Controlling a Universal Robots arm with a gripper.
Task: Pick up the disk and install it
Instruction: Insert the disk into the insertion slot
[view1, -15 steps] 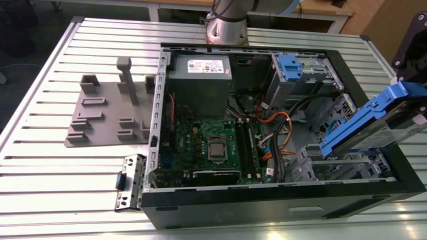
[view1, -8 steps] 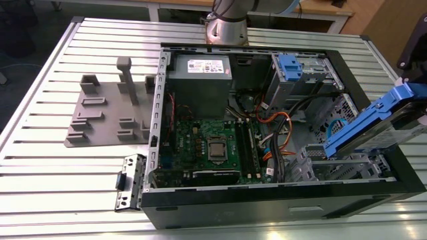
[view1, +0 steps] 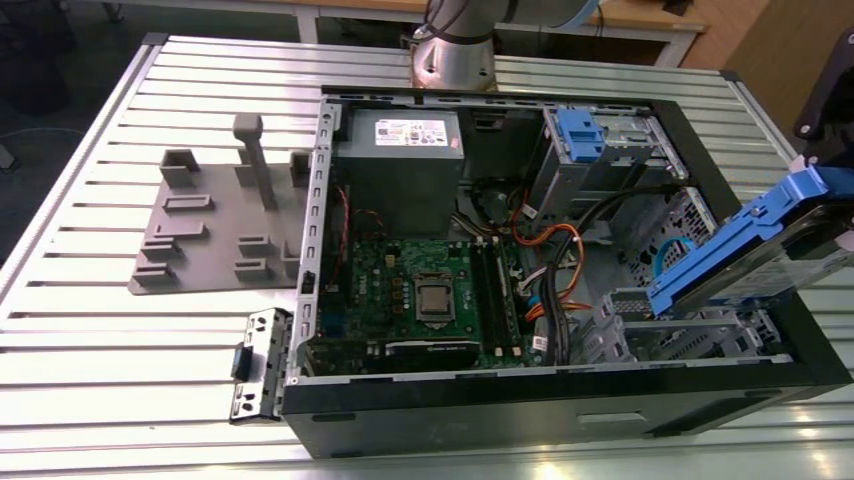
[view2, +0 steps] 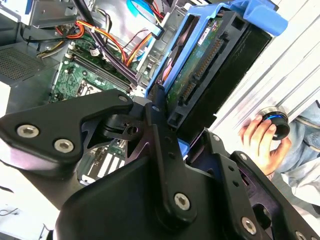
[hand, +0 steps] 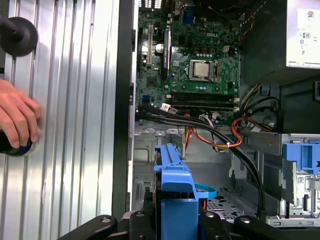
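— Entry one: pincer (view2: 182, 127), black, clamped on the disk (view2: 210, 55).
— Disk's look?
— Dark body, connector row, blue carrier rails; held tilted above the open computer case (view1: 534, 410).
— Beside the pincer?
— Both wrist views list a person's hand (view2: 257, 140) on the counter (hand: 75, 125).

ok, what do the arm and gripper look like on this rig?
The gripper is matte black, built of flat linkage bars and rounded plates joined by silver screws, with slim straight fingers. In the exterior view, the arm shows a silver-grey cylindrical segment.
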